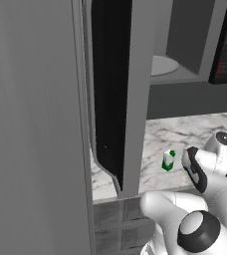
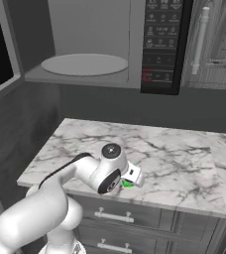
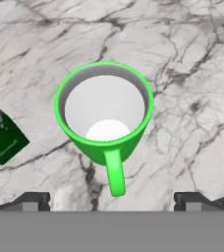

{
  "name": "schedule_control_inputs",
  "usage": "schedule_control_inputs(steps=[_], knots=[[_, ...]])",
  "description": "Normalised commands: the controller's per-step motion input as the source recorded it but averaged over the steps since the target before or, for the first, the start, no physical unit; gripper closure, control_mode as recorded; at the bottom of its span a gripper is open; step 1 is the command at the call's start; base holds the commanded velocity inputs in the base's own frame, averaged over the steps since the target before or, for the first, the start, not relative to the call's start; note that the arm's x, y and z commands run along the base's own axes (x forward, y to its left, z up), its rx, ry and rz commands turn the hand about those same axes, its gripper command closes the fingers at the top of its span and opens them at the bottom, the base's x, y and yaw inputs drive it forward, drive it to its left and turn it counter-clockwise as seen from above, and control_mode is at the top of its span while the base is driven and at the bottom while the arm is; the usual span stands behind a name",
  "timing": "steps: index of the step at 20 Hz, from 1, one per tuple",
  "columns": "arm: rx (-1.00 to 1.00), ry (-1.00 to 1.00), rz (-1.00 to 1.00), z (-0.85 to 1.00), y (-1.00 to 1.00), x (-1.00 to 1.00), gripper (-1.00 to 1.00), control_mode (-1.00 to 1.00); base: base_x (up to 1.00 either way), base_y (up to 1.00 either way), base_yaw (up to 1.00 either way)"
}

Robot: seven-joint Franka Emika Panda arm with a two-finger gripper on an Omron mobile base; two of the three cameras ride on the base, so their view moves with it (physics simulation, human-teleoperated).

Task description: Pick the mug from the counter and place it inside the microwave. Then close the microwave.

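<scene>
The reach for the pick is judged to be in hand; nothing is held yet. In the hand view, going left to right, one small green-and-white carton (image 3: 1, 135) is seen at the left edge. Just beside it one bright green rounded mug (image 3: 104, 123) stands upright on the white grey-veined marble counter (image 3: 192, 74), its handle turned toward the camera. The two-finger gripper (image 3: 112, 201) is spread wide above the mug, one fingertip to each side of it. A descent is called for until the fingers flank the mug, then a closing. One large grey microwave (image 2: 90, 44) stands with its black glass door (image 1: 110, 94) swung open and one white round plate (image 2: 84, 64) inside.
</scene>
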Motion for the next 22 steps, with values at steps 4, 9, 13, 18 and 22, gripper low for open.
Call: schedule_control_inputs(steps=[4,9,13,18,22], knots=[[0.00,-0.01,-0.01,-0.08,0.00,0.00,-1.00,-1.00,0.00,0.00,0.00],[0.00,0.00,0.02,0.00,0.00,0.00,-1.00,-1.00,0.00,0.00,0.00],[0.00,0.00,0.09,0.00,0.00,0.00,-1.00,-1.00,0.00,0.00,0.00],[0.00,0.00,0.13,0.00,0.00,0.00,-1.00,-1.00,0.00,0.00,0.00],[0.00,0.00,0.12,0.00,0.00,0.00,-1.00,-1.00,0.00,0.00,0.00]])
